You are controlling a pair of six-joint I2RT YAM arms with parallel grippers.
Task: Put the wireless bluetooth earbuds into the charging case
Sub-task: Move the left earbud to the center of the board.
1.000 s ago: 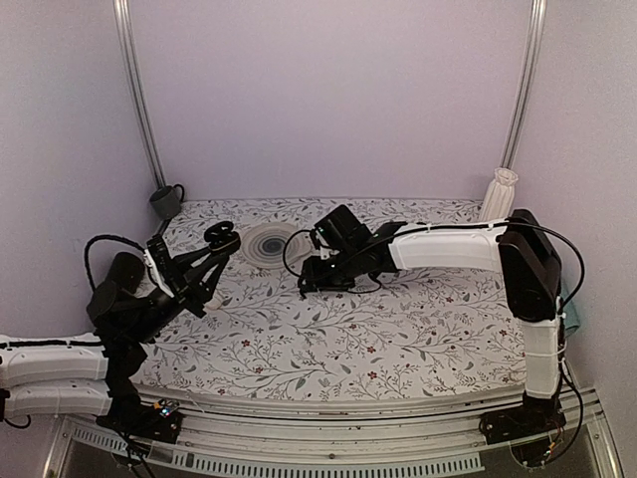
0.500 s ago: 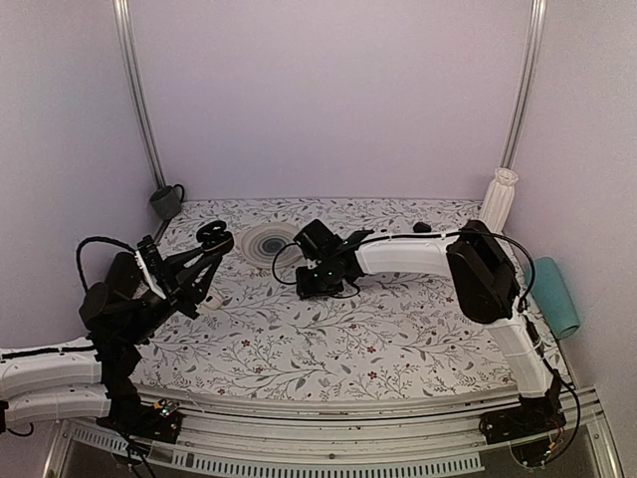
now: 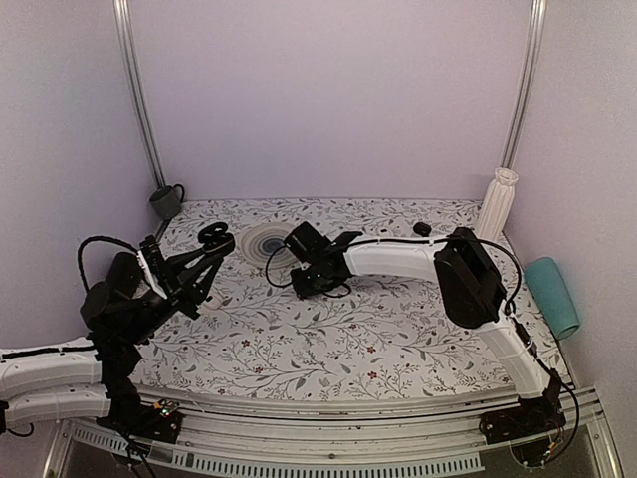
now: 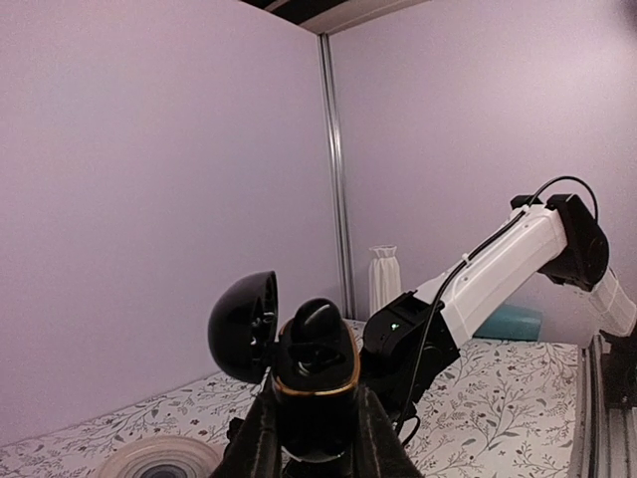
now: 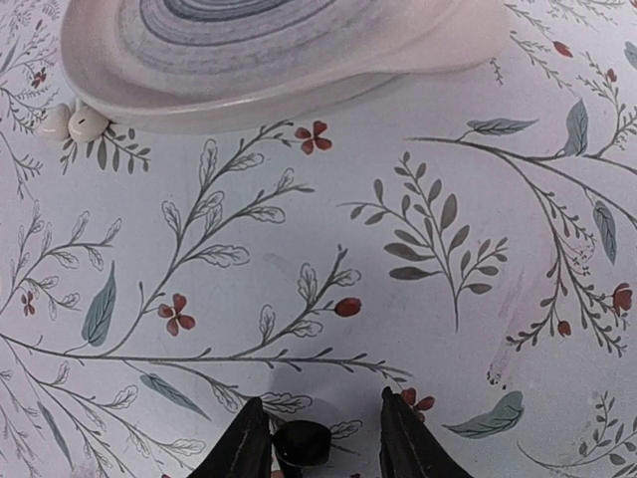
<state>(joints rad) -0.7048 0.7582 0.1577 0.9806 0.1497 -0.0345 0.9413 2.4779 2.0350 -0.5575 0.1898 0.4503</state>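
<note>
Currently the charging case (image 4: 317, 383) is off the table (image 3: 398, 339), held in the air over its left edge not far from the far left corner. The left gripper (image 4: 317, 438) is clamped on the lower body, one finger on each side. The hinged lid (image 4: 244, 327) stands open, tipped to one side, and a gold-coloured ring runs round the rim of the body. A dark rounded lump (image 4: 317, 321) rises out of the opening; it looks like one earbud seated there, though the left wrist view does not show how deep it sits.

A second earbud (image 5: 302, 443) lies on the flowered cloth, towards the far edge and left of the middle, on the near side of the plate (image 5: 279, 60). The right gripper (image 5: 320, 418) is low over it with its jaws apart, one finger on each side of the earbud. The left one is just beside it and the right one stands clear of it, so it has no grip.

Two small white oval pieces (image 5: 70, 121) rest against the plate's rim. A grey mug (image 3: 166, 200) sits in the far left corner and a white vase (image 3: 498, 199) in the far right one. A small black object (image 3: 422, 228) lies near the far edge, and a teal roll (image 3: 550, 297) lies at the right edge.
</note>
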